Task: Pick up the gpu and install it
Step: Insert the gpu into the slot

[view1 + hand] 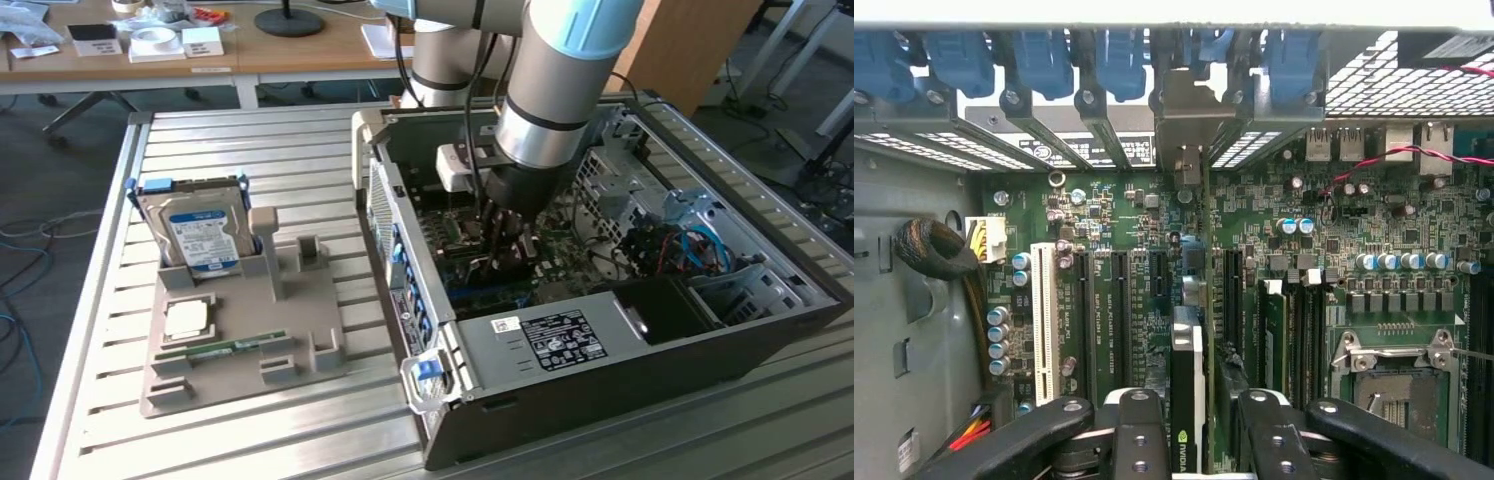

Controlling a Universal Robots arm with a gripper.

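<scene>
Keep the gpu (1185, 385) upright and square over its slot on the motherboard (1374, 250), bracket end lined up with the rear opening, and press evenly. Your pincer (1199, 415) is clamped on the card, which hangs edge-on between the fingers inside the computer case (601, 400).

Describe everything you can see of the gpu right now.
The gpu shows edge-on: a thin, flat card with a dark face, a greyish edge and a small logo. It stands upright on its long edge inside the open computer case, over the green motherboard, in line with the dark expansion slots. The claw grips it, one finger on each side. Whether it sits in a slot cannot be told.
</scene>
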